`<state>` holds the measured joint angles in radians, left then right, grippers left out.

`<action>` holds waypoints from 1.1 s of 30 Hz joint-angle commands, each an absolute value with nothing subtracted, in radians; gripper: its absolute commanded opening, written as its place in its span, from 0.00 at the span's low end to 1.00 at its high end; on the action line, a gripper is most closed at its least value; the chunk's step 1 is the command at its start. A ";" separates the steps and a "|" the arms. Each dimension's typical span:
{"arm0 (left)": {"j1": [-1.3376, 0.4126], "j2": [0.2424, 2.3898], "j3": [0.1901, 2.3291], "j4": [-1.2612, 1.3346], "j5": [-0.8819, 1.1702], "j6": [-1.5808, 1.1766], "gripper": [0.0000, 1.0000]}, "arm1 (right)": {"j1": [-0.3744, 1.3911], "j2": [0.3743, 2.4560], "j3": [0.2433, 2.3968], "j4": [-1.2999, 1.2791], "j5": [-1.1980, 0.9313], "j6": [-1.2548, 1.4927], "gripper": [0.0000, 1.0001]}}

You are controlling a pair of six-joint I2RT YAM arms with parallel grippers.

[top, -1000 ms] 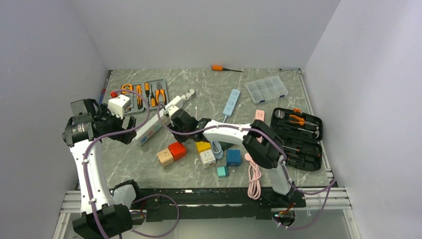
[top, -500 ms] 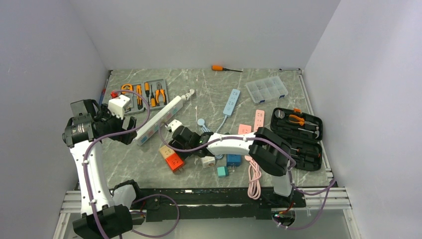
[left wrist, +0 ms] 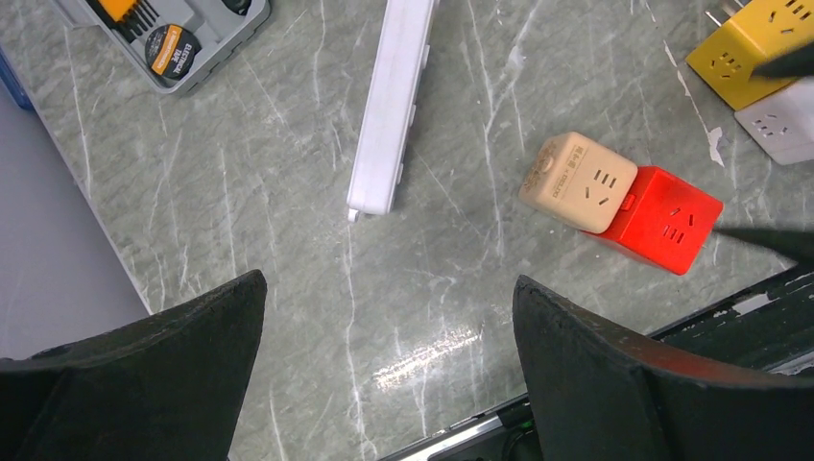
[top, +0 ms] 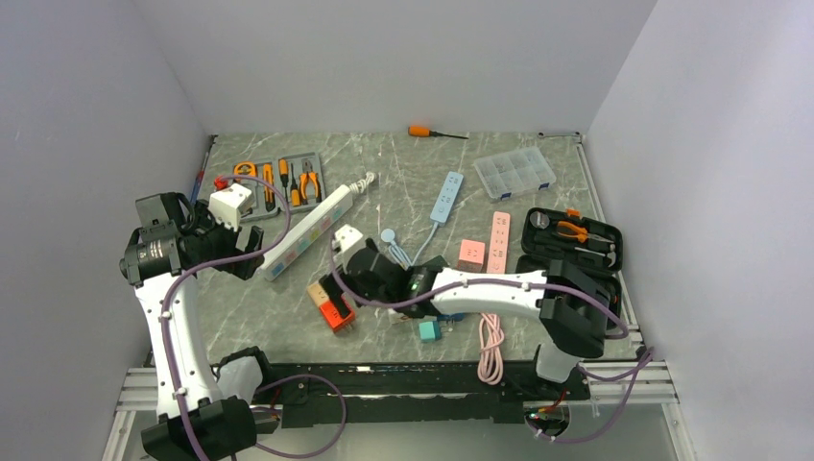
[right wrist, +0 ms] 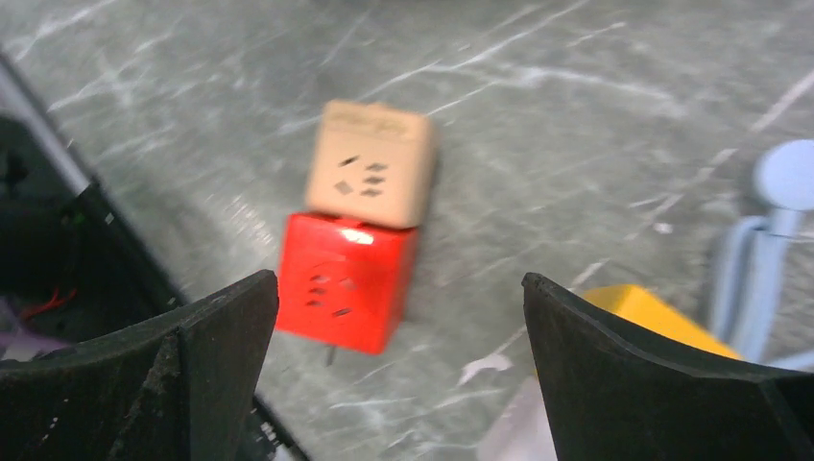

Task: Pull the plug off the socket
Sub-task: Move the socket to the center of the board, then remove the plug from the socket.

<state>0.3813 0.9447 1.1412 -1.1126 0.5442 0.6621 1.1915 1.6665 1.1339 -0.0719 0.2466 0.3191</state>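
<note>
A: Where's the pair?
B: One red cube (right wrist: 346, 288) touching one beige cube (right wrist: 370, 163), lower centre, near the table's (top: 240, 307) front edge, with bare marble to their left.
A: Grippers?
B: Two, both wide and empty: the right gripper (right wrist: 398, 288) is over the cubes, the left gripper (left wrist: 389, 283) far left.

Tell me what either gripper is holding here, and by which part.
Nothing is held. The left gripper and the right gripper are both open; the red cube and beige cube lie free on the table below the right one.

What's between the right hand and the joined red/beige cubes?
Nothing visible. The right hand is open over the red cube and beige cube; the yellow cube sits off to the side, clear of them.
</note>
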 commanded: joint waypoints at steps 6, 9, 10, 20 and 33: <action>0.387 0.934 1.175 -1.133 0.580 0.691 0.99 | 1.327 1.803 1.151 -0.005 0.288 0.305 1.00; 0.386 0.932 1.179 -1.142 0.586 0.699 0.99 | 1.328 1.832 1.151 0.002 0.317 0.290 1.00; 0.386 0.931 1.181 -1.145 0.590 0.702 0.99 | 1.328 1.842 1.149 0.026 0.322 0.281 1.00; 0.386 0.931 1.199 -1.163 0.598 0.712 0.99 | 1.328 1.979 1.188 0.114 0.302 0.212 1.00; 0.387 0.900 1.178 -1.169 0.659 0.765 0.99 | 1.306 1.872 1.079 0.126 0.335 0.242 0.14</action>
